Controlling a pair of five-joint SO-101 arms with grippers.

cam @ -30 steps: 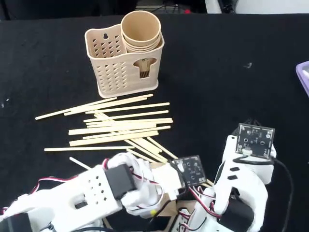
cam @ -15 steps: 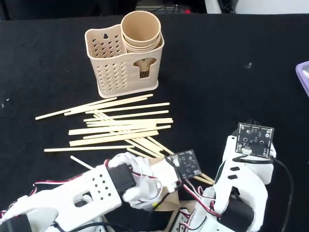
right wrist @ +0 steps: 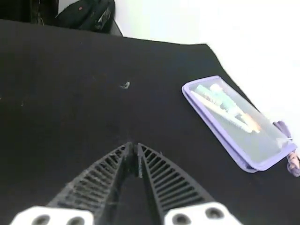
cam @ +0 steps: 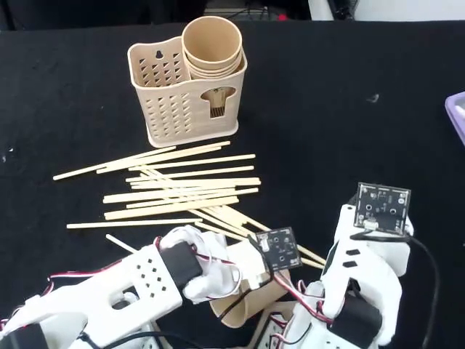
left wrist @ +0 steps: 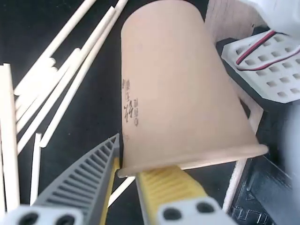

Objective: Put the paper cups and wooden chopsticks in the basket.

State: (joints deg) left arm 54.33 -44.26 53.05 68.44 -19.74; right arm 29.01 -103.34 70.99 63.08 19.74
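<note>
A tan paper cup (left wrist: 178, 93) lies tilted in my left gripper (left wrist: 127, 161), whose grey and yellow fingers are shut on its rim. From above, that cup (cam: 241, 305) sits under the left wrist at the table's near edge, beside the right arm's base. Several wooden chopsticks (cam: 182, 193) lie scattered on the black table between the arms and the basket (cam: 171, 109); some of them (left wrist: 56, 89) run past the cup. A stack of paper cups (cam: 212, 43) stands in the basket's right compartment. My right gripper (right wrist: 136, 152) is shut and holds nothing, over bare table.
A purple lidded case (right wrist: 234, 122) lies at the table's right edge (cam: 456, 113). The right arm (cam: 367, 283) stands folded at the near right. Wires and white arm parts (left wrist: 267, 61) crowd close to the held cup.
The left wrist has shifted a little toward the chopsticks and turned, so more of the held cup shows beneath it. The right arm has not moved.
</note>
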